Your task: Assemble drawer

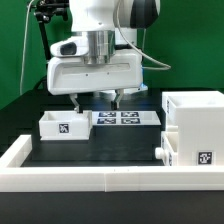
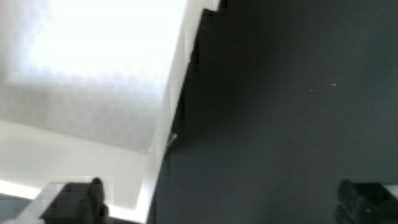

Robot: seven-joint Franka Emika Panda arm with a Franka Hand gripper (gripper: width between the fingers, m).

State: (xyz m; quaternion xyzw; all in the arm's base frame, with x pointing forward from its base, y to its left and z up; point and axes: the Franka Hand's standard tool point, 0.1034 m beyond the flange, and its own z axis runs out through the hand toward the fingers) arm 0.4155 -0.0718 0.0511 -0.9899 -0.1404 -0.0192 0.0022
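Observation:
The drawer's tall white housing (image 1: 197,118) stands at the exterior view's right, with a tag low on its front. One small tray (image 1: 171,148) sits at its lower left side, knob (image 1: 160,151) pointing outward. The other open-top tray (image 1: 62,125) lies apart at the exterior view's left, tag on its front. My gripper (image 1: 98,100) hangs open and empty above the table, over that loose tray's right edge, touching nothing. In the wrist view the gripper (image 2: 219,200) shows two dark fingertips (image 2: 75,200) wide apart over dark table. A blurred white surface (image 2: 89,80) lies beside one fingertip.
The marker board (image 1: 122,118) lies flat just behind and below the gripper. A low white rim (image 1: 100,172) runs along the table's front and left side. Green backdrop behind the arm.

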